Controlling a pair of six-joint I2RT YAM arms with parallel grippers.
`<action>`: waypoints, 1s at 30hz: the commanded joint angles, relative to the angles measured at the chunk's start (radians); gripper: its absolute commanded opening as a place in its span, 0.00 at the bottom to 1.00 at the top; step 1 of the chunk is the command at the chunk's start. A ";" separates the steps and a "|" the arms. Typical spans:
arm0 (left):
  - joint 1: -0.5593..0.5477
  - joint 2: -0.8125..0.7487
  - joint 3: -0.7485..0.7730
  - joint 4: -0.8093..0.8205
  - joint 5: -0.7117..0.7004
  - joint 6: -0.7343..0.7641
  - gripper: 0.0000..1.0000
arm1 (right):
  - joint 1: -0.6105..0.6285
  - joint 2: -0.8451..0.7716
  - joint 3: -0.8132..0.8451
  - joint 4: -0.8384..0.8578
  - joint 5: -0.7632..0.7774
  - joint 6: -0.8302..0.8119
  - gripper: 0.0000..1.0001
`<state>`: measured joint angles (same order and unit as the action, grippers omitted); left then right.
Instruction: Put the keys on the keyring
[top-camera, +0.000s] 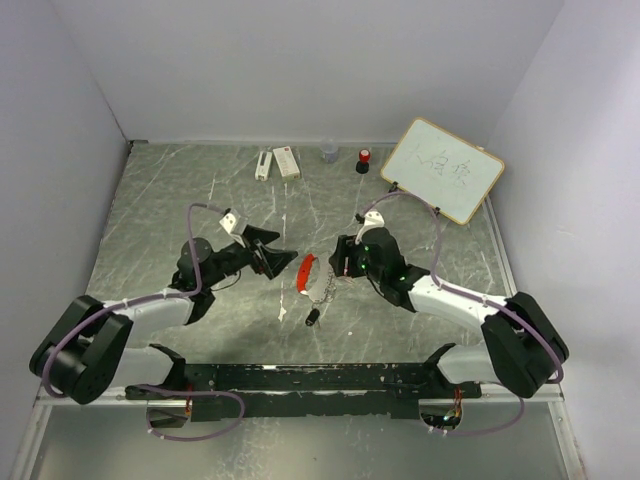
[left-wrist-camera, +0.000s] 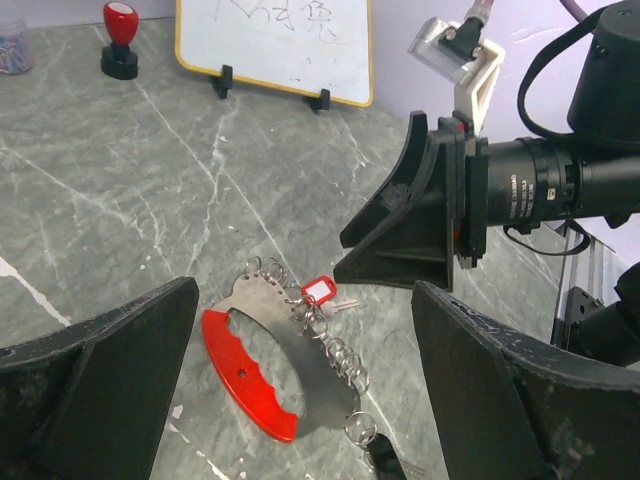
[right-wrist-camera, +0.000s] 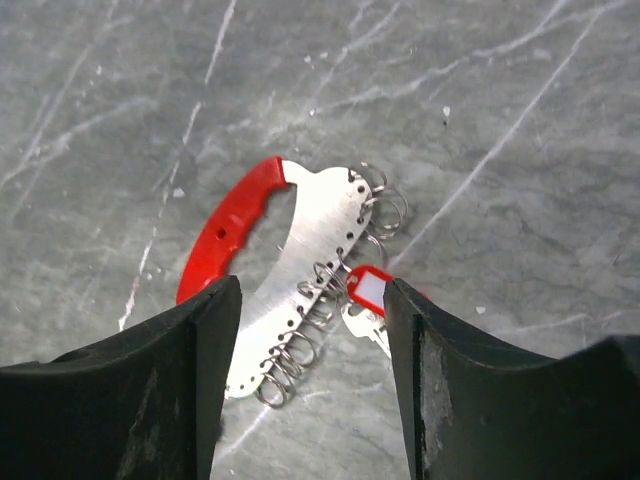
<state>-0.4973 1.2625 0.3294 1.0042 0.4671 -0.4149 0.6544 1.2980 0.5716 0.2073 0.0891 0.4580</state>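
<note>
The keyring (top-camera: 308, 277) lies near the middle of the surface (top-camera: 180, 200), the red-tagged key (right-wrist-camera: 368, 290) against its rings; the right claw (right-wrist-camera: 310, 300) hangs over both, jaws apart, likely to pinch that key, while the left claw (top-camera: 278, 250) gapes wide alongside.

Robot test cell, lab-type setting. Two arms, left arm (top-camera: 130, 315) and right arm (top-camera: 470, 305), are bolted to a black rail (top-camera: 300, 378) at the near edge of a grey marble-pattern table (top-camera: 160, 210). Plain white panels (top-camera: 300, 60) close off its left, far and right sides. A small framed whiteboard (top-camera: 443, 170) with handwriting is propped at the far right. Desk oddments line the far edge: a red-topped stamp (top-camera: 364, 160), a small clear cup (top-camera: 329, 152) and two white blocks (top-camera: 278, 162).
</note>
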 joint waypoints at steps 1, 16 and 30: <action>-0.032 0.042 0.058 0.044 -0.026 0.007 0.99 | -0.021 -0.007 -0.017 -0.031 -0.032 -0.050 0.56; -0.084 0.175 0.120 0.021 -0.039 -0.011 0.99 | -0.064 0.108 0.027 -0.187 0.009 -0.059 0.68; -0.085 0.138 0.088 0.019 -0.054 0.001 0.99 | -0.052 0.216 0.106 -0.238 0.005 -0.177 0.73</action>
<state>-0.5739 1.4277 0.4240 0.9977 0.4290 -0.4194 0.5957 1.4731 0.6426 -0.0025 0.0967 0.3237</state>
